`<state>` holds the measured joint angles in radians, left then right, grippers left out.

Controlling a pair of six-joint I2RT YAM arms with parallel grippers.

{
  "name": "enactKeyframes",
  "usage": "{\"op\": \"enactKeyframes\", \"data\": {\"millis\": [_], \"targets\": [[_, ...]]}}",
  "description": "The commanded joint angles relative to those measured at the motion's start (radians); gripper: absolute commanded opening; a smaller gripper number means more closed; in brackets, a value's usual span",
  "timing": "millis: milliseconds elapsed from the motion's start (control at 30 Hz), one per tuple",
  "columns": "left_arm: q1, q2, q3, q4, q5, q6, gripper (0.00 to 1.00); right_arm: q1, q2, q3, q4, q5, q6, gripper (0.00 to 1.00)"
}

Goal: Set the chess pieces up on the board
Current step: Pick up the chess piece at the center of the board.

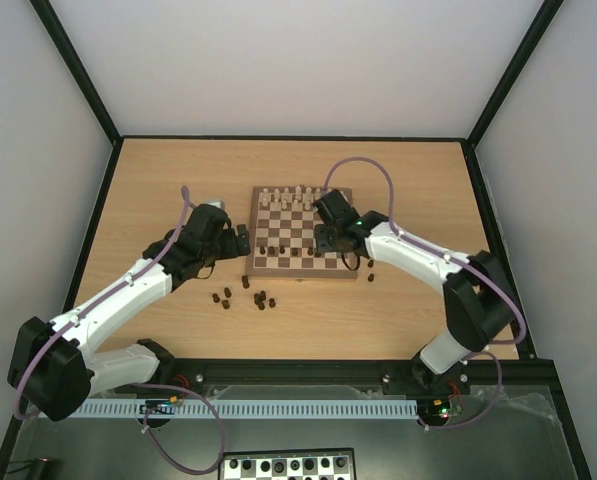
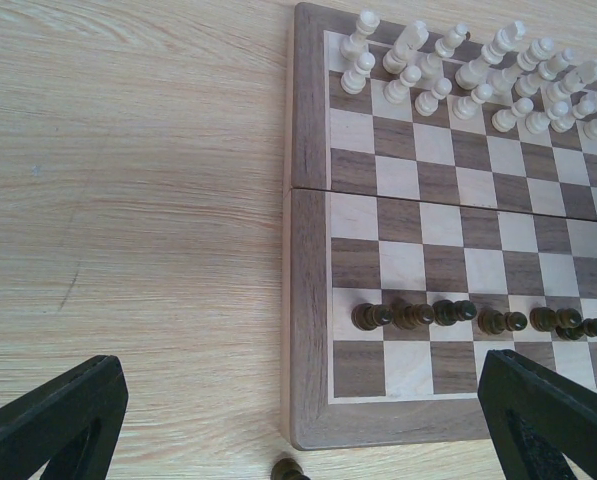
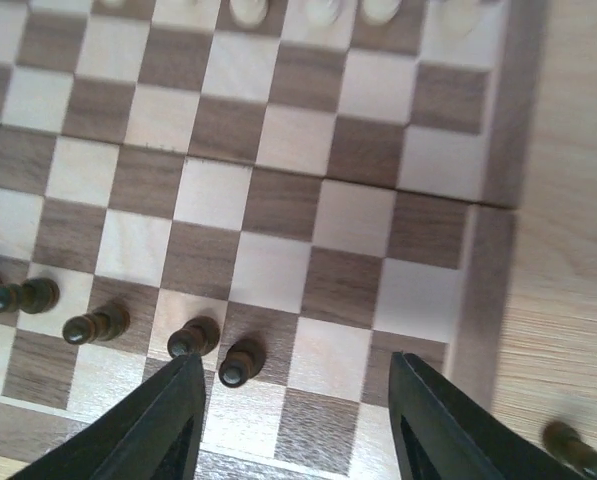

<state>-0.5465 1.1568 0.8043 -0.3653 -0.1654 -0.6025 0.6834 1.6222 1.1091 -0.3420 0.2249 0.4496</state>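
A square wooden chessboard with dark brown and beige squares and a brown border lies in the middle of a light wooden table. Pale cream chessmen fill its two far rows. Several small dark brown wooden chess pieces stand in a line on the second row from the near edge, reaching from the left side of the board toward the middle. The near row of squares is bare where the wrist views show it.

More dark pieces lie loose on the table: a scattered cluster just near of the board's near left corner, and a couple just right of its near right corner.

The left gripper hangs beside the board's left edge, near the near left corner. Its black fingers are spread wide with nothing between them. The right gripper hovers over the near right part of the board. Its black fingers are also apart and hold nothing, with the two rightmost dark pieces of the line just far of the left finger.
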Motion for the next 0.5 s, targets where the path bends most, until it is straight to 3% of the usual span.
{"op": "enactKeyframes", "data": {"millis": [0, 200, 467], "targets": [[-0.001, -0.032, -0.005, -0.006, -0.007, -0.002, 0.99, -0.001, -0.122, -0.044, -0.069, 0.127, 0.036, 0.54], [-0.008, -0.043, -0.006, 0.003, 0.007, 0.011, 0.99, -0.125, -0.223, -0.201, -0.039, 0.126, 0.102, 0.57], [-0.017, -0.028, 0.003, 0.008, 0.01, 0.017, 1.0, -0.232, -0.263, -0.343, 0.013, 0.079, 0.138, 0.47]]}}
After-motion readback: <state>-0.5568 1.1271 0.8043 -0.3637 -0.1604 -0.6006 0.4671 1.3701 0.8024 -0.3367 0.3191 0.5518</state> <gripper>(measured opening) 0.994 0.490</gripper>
